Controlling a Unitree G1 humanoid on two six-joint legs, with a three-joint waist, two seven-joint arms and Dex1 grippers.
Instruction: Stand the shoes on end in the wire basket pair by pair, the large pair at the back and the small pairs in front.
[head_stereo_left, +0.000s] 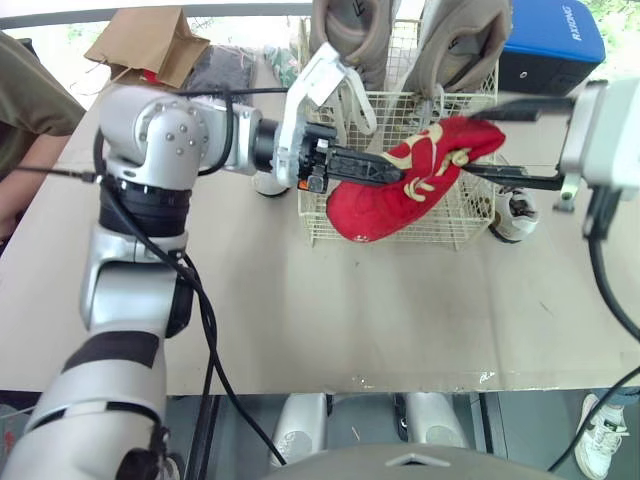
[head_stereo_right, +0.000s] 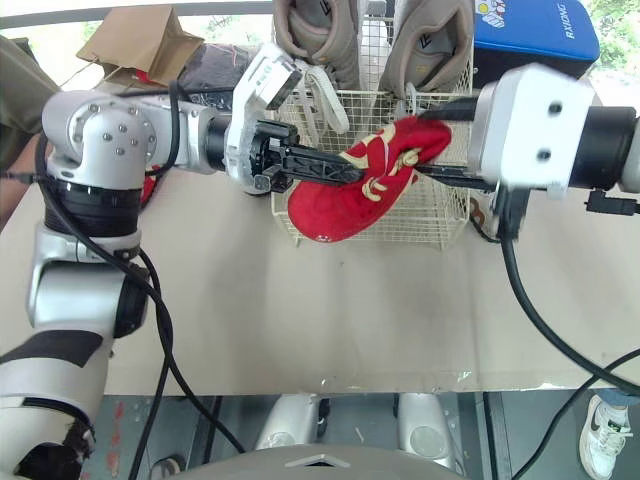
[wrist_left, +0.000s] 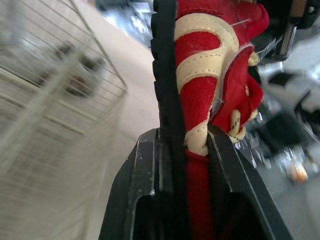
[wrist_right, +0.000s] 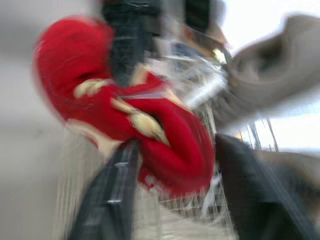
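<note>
A red shoe with cream trim hangs tilted over the wire basket, toe down toward the basket's front left. My left gripper is shut on its upper side, the fingers clamped on the red fabric. From the right, my right gripper stands open around the shoe's heel; one finger touches it and the other is apart. Two large tan shoes stand on end at the back of the basket. A small white shoe lies on the table at the basket's right.
Another white shoe lies left of the basket, behind my left arm. At the table's far side are a brown paper bag, a black bag and a blue case. A person's sleeve shows at far left.
</note>
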